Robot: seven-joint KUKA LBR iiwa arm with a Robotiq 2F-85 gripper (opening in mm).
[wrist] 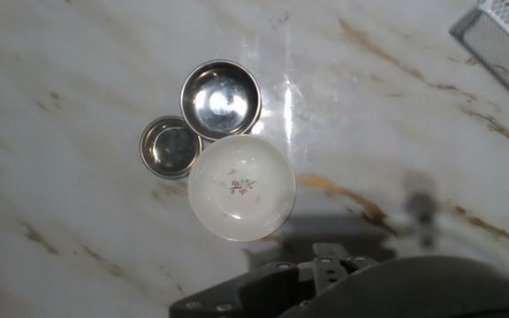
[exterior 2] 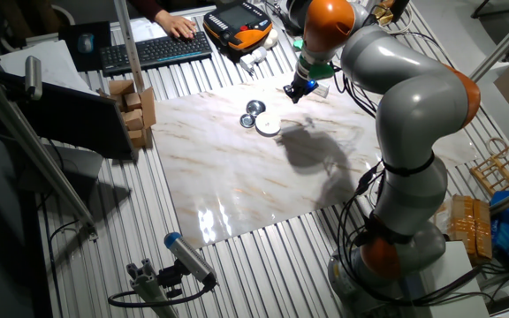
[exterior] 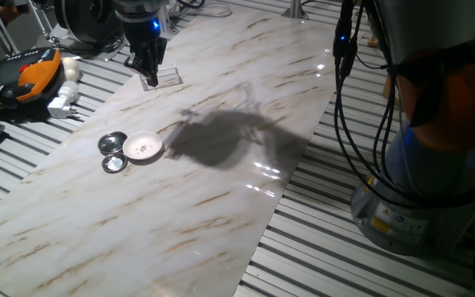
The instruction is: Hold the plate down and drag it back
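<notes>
The plate [exterior: 143, 147] is a small round white dish with faint specks in its centre, lying on the marble board [exterior: 221, 206]. It touches two shiny metal discs [exterior: 112, 142] on its left. My gripper [exterior: 149, 76] hangs in the air high above the board, close to the plate. Its fingers look closed together and hold nothing. In the other fixed view the gripper [exterior 2: 294, 91] is up and right of the plate [exterior 2: 268, 126]. The hand view shows the plate [wrist: 241, 187] from above; only the hand's dark body [wrist: 325, 278] shows.
An orange teach pendant [exterior: 31, 74] and a white plug [exterior: 63, 103] lie left of the board on the slatted table. The arm's base and cables [exterior: 369, 124] stand to the right. A wire-mesh corner [wrist: 502, 40] shows at the hand view's top right.
</notes>
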